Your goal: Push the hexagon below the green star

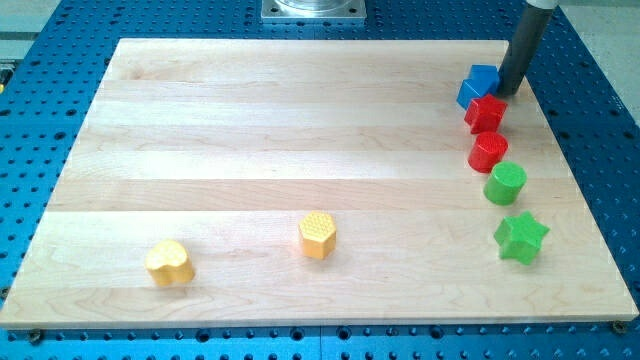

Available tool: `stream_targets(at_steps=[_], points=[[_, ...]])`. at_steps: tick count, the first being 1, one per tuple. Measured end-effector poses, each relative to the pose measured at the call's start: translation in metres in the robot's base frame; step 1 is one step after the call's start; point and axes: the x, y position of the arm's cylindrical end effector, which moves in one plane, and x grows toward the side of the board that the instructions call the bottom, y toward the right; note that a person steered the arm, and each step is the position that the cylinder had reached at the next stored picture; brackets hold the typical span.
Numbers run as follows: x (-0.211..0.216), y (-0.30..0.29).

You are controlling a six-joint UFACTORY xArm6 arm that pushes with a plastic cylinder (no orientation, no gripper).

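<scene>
A yellow hexagon [318, 236] lies on the wooden board [300, 120] near the view's bottom, a little left of centre. A green star [521, 238] lies at the view's lower right, far to the right of the hexagon at about the same height. My tip [511, 91] is at the view's upper right, touching the right side of a blue block [479, 85]. It is far from the hexagon and well above the green star.
A red block [486, 112], a red cylinder [488, 151] and a green cylinder [505, 183] run in a line from the blue block down to the green star. A yellow heart [169, 263] lies at the lower left. The board's right edge is close to the star.
</scene>
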Motion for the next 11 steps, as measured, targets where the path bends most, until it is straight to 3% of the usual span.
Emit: stream_targets(at_steps=[4,6,8,9,10,11], points=[[0.001,-0.014],[0.014,0.081],[-0.11,0.079],[-0.11,0.048],[-0.106,-0.031],[-0.064,-0.114]])
